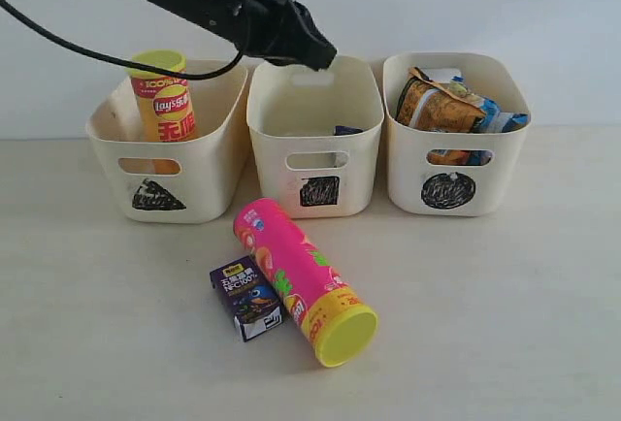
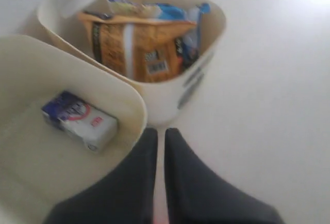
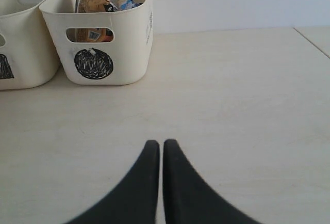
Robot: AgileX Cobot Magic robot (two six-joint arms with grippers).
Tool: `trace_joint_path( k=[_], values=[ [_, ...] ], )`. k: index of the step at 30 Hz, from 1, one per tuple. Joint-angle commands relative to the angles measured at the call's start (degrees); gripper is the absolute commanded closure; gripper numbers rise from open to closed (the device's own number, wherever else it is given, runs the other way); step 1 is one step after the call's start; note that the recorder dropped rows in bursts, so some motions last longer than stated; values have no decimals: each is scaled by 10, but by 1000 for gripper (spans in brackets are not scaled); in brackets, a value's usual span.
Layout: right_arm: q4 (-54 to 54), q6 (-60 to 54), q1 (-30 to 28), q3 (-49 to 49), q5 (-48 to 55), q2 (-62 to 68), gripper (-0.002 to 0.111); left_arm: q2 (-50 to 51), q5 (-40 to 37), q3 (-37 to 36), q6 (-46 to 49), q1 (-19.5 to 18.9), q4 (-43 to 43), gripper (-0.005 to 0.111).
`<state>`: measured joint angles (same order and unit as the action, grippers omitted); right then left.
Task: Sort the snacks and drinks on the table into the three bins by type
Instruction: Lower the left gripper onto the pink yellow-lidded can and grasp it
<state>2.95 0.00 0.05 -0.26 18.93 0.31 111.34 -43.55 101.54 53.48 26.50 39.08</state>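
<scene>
Three cream bins stand in a row: the triangle bin [image 1: 199,164], the square bin [image 1: 281,111] and the circle bin [image 1: 505,159]. A yellow-red chip tube [image 1: 165,99] stands upright in the triangle bin. In the square bin lies a white-and-blue carton [image 2: 80,119]. The orange bag [image 1: 439,103] and blue-white bag [image 1: 500,120] fill the circle bin. A pink chip tube [image 1: 301,280] lies on the table with a dark purple carton [image 1: 247,298] touching its side. My left gripper [image 1: 320,52] hovers shut and empty over the square bin. My right gripper [image 3: 161,142] is shut and empty, low over bare table.
The table top [image 1: 505,324] is pale wood with a white wall behind the bins. The table's far edge [image 3: 309,38] shows in the right wrist view.
</scene>
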Motion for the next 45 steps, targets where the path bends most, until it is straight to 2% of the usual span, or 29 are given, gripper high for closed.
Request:
trace_joint_path(
  k=[1,5,10,14,15,17,21,22,23,25,27,33,45],
  values=[
    [0,0,0,3,-4,-3,108,-13,-153,3,2,-1,-61,103],
    [0,0,0,3,-4,-3,108,-13,-259,-1,16,1,-87,103],
    [0,0,0,3,-4,-3,108,-17,-264,-11,115,15,-108,103],
    [0,0,0,3,-4,-3,108,-17,-264,-16,171,49,-192,103],
    [0,0,0,3,-4,-3,108,-17,-264,-20,210,63,-217,103],
    [0,0,0,3,-4,-3,108,-17,-264,-30,248,82,-239,93],
    [0,0,0,3,-4,-3,108,-15,-217,-59,262,93,-239,47],
    [0,0,0,3,-4,-3,108,-14,-187,-73,263,96,-239,40],
    [0,0,0,3,-4,-3,108,-10,-162,-84,263,96,-239,34],
    [0,0,0,3,-4,-3,108,-3,-153,-94,263,96,-239,31],
    [0,0,0,3,-4,-3,108,7,-146,-104,268,96,-237,30],
    [0,0,0,3,-4,-3,108,57,-117,-113,340,134,-247,30],
    [0,0,0,3,-4,-3,108,114,-111,-113,366,137,-279,30]
  ],
)
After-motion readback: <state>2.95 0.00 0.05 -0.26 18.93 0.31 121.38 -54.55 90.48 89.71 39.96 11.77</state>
